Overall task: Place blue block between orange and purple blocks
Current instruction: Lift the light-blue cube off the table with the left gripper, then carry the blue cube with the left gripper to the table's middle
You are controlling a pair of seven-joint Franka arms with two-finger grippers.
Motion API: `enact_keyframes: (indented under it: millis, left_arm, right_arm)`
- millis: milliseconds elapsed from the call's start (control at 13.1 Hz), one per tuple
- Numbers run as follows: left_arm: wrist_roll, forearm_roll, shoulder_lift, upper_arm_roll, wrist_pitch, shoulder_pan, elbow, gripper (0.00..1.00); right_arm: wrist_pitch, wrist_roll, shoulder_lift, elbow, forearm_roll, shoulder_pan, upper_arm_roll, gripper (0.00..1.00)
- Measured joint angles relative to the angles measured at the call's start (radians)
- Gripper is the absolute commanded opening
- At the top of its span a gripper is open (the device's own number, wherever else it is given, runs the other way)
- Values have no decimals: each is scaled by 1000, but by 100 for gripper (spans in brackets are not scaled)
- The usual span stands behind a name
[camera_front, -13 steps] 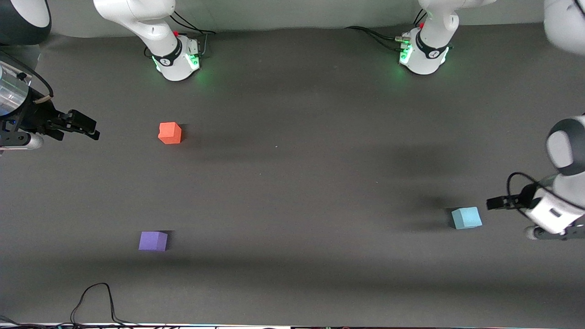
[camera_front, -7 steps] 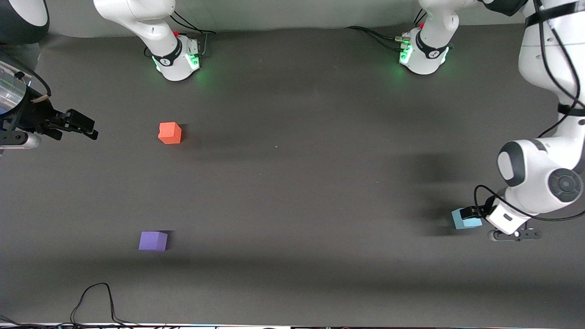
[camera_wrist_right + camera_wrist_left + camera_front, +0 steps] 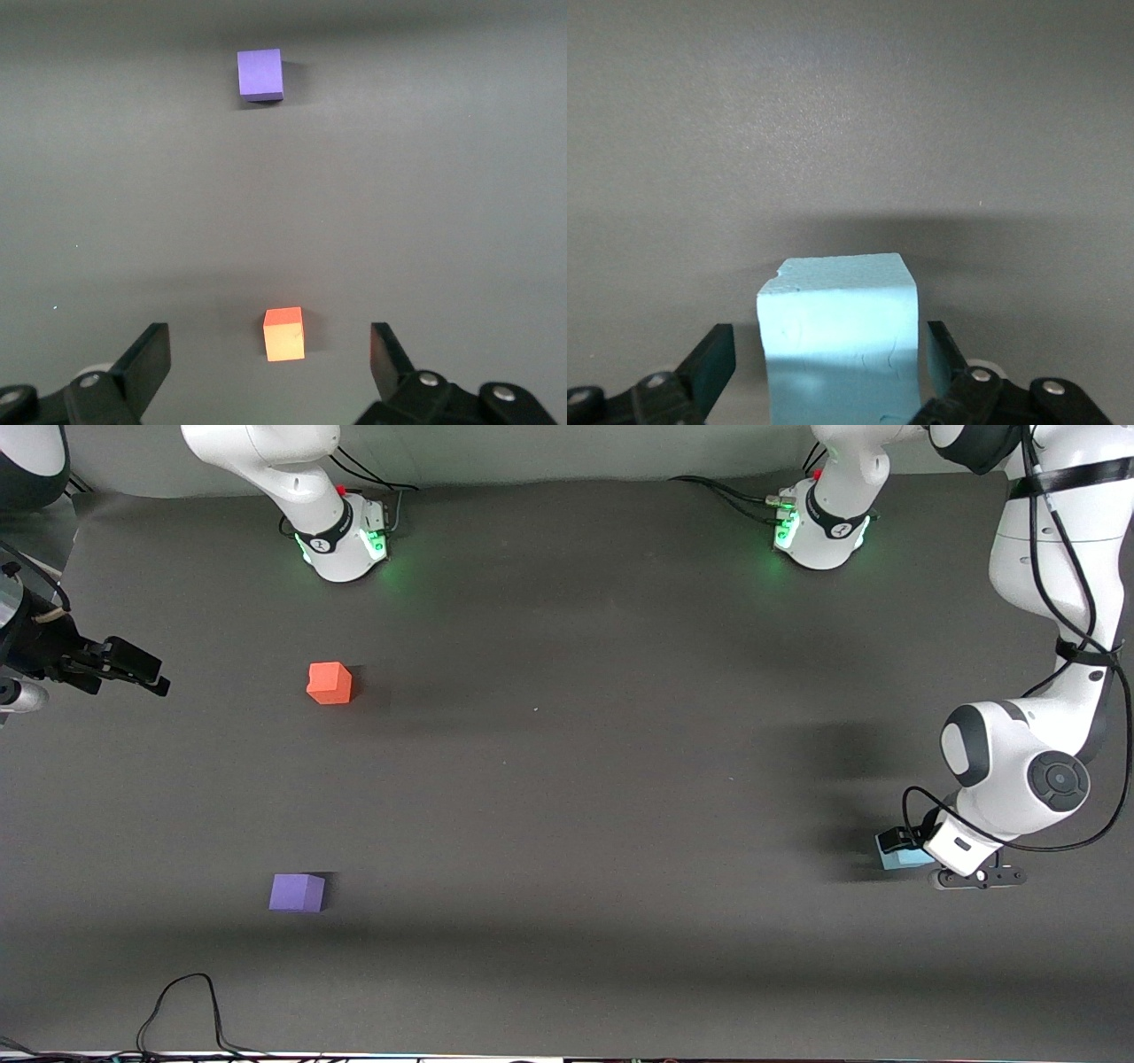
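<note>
— What lies lowest in the frame?

— A black cable (image 3: pixel 182 1005), looping along the table's (image 3: pixel 567 797) bottom edge toward the right arm's end. Just above it is the purple block (image 3: pixel 297 892), standing alone with nothing touching it.

— And the blue block?

— The blue block (image 3: pixel 891 857) is also low in the frame, only a little higher than the purple one, but well apart from it at the left arm's end of the table. It rests flat on the table.

— Is anything on it?

— The left gripper (image 3: pixel 830 340) is down around it. In the left wrist view the jaws stand one on each side of the block with a sliver of table showing between each finger and the blue faces. So the jaws are wide and straddle the block without pinching it.

— Higher up?

— The orange block (image 3: pixel 330 683), in the upper half of the frame at the right arm's end, farther from the camera than the purple block and almost straight above it in the picture. The stretch of table between those two is bare.

— The other gripper?

— The right gripper (image 3: pixel 142 671) hangs at the frame's edge, level with the orange block, over the table's rim at the right arm's end. Its jaws are wide and hold nothing.

— The count?

— Three blocks, one of each colour. Four arms, two grippers.
</note>
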Motion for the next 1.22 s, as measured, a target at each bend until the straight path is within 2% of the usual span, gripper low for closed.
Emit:
enact_keyframes:
  millis: [153,535,688,765,1071,1224]
  left_arm:
    - [-3,0,3,0,0,0,0,40]
    - [-5,-2,2,0,-2,0,8,39]
    - [-1,-1,-17,1,-61,4,45,38]
    - [2,-1,-40,1,-139,8,84,38]
    - [6,-1,-162,-11,-588,-3,300,38]
    - [-59,-2,-194,-20,-733,-67,377,38]
  right_arm:
    - [-2,0,0,0,0,1,1,100]
    - [-2,0,0,-1,0,1,3,100]
    - [-2,0,0,-2,0,1,6,100]
    - [-2,0,0,-2,0,1,7,100]
    - [-3,0,0,-3,0,1,7,100]
    - [-3,0,-1,-3,0,1,7,100]
